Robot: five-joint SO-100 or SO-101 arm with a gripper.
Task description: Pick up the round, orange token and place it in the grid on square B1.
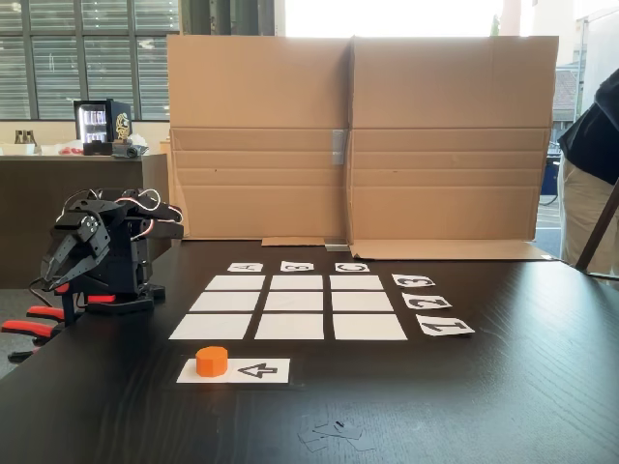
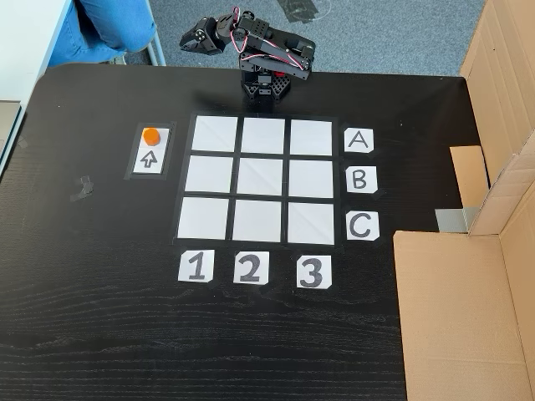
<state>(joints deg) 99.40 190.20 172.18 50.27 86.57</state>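
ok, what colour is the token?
Bright orange; clearest in the fixed view from the table's front, token on the arrow strip.

Bright orange token [image 2: 150, 134] on a white strip [image 2: 151, 150] with a black arrow; the grid [image 2: 262, 179] has nine white squares with dark gaps, on a black wood-grained desk [image 2: 100, 317]. Brown cardboard [image 1: 358, 135], upper frame.
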